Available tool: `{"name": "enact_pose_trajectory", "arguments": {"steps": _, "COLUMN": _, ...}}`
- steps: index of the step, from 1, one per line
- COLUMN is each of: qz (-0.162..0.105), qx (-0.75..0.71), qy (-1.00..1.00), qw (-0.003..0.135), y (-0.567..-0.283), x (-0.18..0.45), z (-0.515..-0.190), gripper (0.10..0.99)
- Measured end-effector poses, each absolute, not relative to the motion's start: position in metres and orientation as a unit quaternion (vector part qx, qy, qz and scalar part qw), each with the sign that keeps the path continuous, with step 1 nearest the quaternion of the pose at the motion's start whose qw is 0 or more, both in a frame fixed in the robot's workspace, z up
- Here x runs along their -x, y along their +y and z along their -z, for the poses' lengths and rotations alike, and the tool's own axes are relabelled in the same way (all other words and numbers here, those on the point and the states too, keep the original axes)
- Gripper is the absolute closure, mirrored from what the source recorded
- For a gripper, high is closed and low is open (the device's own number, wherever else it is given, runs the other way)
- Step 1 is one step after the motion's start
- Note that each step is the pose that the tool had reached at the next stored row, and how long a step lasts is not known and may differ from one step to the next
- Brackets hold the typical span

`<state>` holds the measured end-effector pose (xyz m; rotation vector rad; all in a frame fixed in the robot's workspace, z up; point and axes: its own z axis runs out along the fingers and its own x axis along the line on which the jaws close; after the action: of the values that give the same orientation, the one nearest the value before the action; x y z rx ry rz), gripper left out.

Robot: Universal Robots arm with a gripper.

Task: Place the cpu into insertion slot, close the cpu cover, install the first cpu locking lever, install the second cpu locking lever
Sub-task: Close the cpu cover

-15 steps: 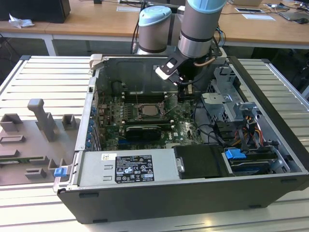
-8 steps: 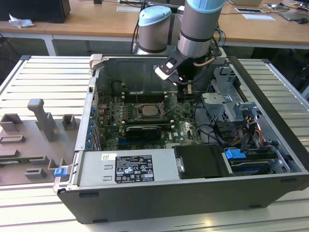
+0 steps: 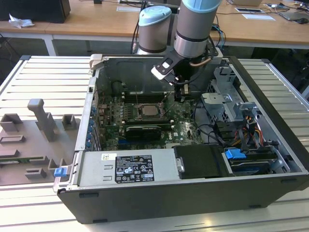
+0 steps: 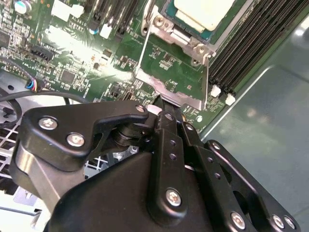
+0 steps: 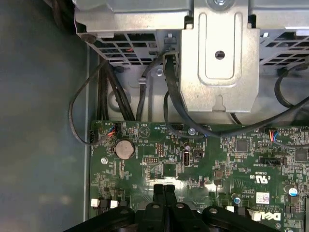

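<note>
The cpu (image 3: 147, 111) (image 4: 203, 12), a pale square chip, lies in the insertion slot (image 4: 164, 26) in the middle of the green motherboard (image 3: 181, 128). The cpu cover (image 4: 169, 89), a thin silvery frame with an open middle, is swung up off the socket on its hinge. Its free edge points toward my gripper (image 4: 163, 107). The black fingers (image 5: 164, 191) are shut together with nothing between them, and their tip sits right at the cover's free edge. In the exterior view my gripper (image 3: 178, 94) hangs just to the right of the socket, inside the case.
The open computer case has a power supply box with a white label (image 3: 130, 166) along its front. A metal drive cage (image 3: 227, 104) with cables (image 5: 120, 96) stands close on the exterior view's right. Long black memory slots (image 4: 251, 43) run beside the socket. Grey fixture blocks (image 3: 34, 135) lie outside at the left.
</note>
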<state>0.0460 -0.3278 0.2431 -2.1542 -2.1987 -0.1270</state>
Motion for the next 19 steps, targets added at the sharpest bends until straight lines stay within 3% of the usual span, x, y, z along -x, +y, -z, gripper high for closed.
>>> {"name": "enact_pose_trajectory", "arguments": {"steps": 19, "qz": 0.042, "qx": 0.699, "qy": -0.713, "qw": 0.030, "y": -0.328, "x": 0.011, "z": -0.237, "gripper": 0.976}}
